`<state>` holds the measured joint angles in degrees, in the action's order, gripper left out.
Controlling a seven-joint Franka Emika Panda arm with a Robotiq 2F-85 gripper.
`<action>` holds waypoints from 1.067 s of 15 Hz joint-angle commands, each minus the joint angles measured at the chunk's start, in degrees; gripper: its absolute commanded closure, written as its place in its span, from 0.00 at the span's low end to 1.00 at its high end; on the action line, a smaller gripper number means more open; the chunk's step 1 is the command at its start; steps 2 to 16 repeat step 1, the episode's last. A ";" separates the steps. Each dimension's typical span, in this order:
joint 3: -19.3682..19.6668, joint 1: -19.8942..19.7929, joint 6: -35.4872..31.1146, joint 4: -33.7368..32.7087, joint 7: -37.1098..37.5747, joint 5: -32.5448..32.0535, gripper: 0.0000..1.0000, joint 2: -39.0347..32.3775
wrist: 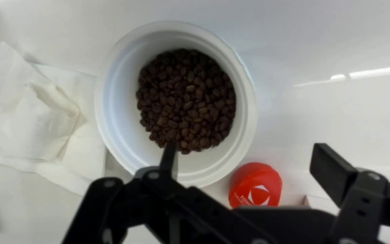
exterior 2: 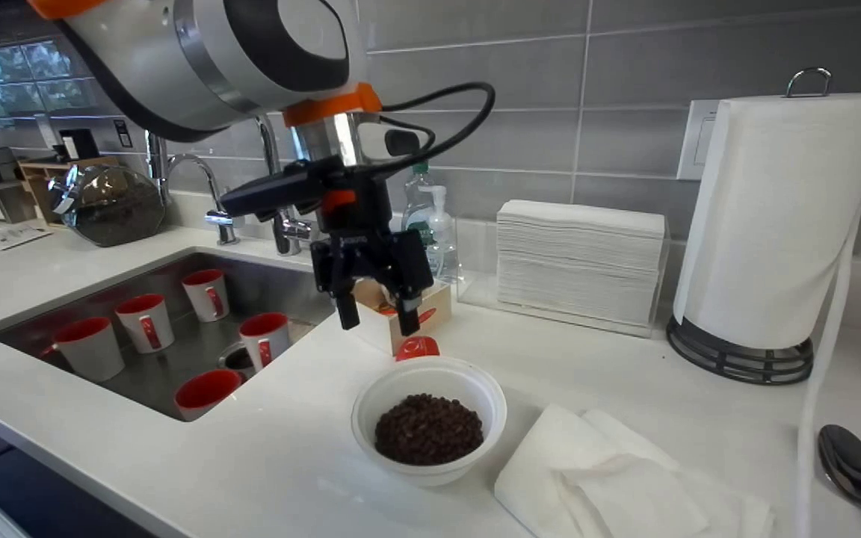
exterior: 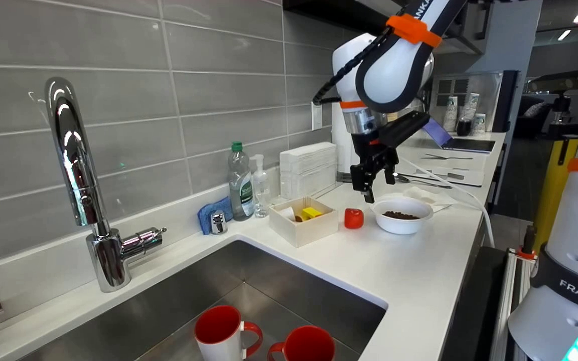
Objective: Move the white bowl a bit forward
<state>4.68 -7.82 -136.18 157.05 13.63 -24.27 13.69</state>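
The white bowl [exterior: 400, 227] stands upright on the counter and holds dark brown coffee beans. It also shows in an exterior view [exterior 2: 438, 379] and in the wrist view [wrist: 120, 98], upper middle. My gripper [exterior: 379, 189] is open and empty, pointing down above the counter. In an exterior view the gripper [exterior 2: 378, 323] hangs above and beyond the bowl. In the wrist view the gripper [wrist: 245, 152] has one finger overlapping the bowl's near rim, while the other is off to the right, past the bowl. No contact with the bowl shows.
A red object [wrist: 256, 186] sits close beside the bowl, partly behind the gripper. Crumpled white napkins [exterior 2: 610, 486] lie on the bowl's other side. A wooden box [exterior: 304, 223] with yellow items stands near the wall. The sink [exterior: 314, 281] holds several red-and-white mugs.
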 commanded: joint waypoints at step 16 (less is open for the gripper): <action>-0.85 0.08 4.30 0.70 -3.62 2.84 0.00 6.11</action>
